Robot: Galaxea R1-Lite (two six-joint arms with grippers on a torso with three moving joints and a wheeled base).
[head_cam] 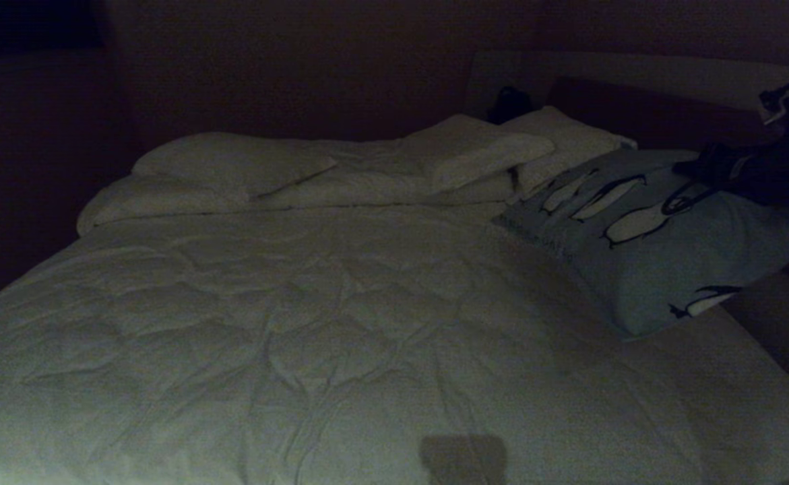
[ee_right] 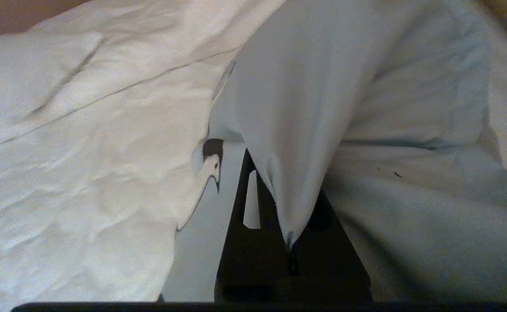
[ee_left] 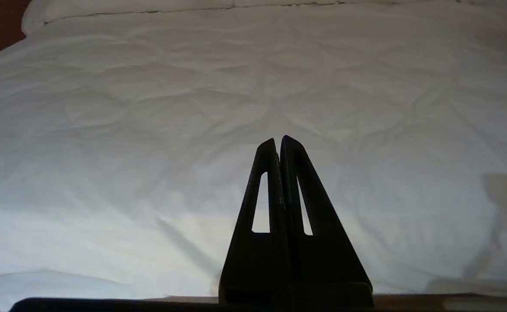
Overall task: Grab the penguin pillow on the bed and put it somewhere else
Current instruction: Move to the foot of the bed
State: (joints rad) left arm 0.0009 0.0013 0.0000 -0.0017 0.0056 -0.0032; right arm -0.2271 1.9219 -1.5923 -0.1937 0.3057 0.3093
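At the bed's right side, near the headboard (head_cam: 650, 118), the pillow (head_cam: 664, 256) hangs tilted, its upper edge lifted toward my right gripper (head_cam: 738, 172) while its lower corner seems to rest on the duvet (head_cam: 313, 323); I cannot tell from the head view whether it has fully cleared. My right jaws are shut tight on a pinched fold of its pale blue cloth, which the right wrist view shows drawn to a point between them, with one printed penguin (ee_right: 210, 162) just beside the fold. So I judge the grasp made and the lift in hand; the carry and the putting down are not yet done. Next I need height enough to free the trailing corner, then a swing across toward open duvet, slow, since a thin pinch of fabric may slip under the pillow's weight. My left gripper (ee_left: 278, 143) is moving low over the duvet at the near side, jaws closed on nothing. Two white pillows (head_cam: 232, 165) lie at the head, one of them right beside mine. Much is dim: my right arm is a dark shape cut off by the head view's right edge, a small dark object (head_cam: 509, 104) by the headboard I cannot identify, and the pillow's text is unreadable.
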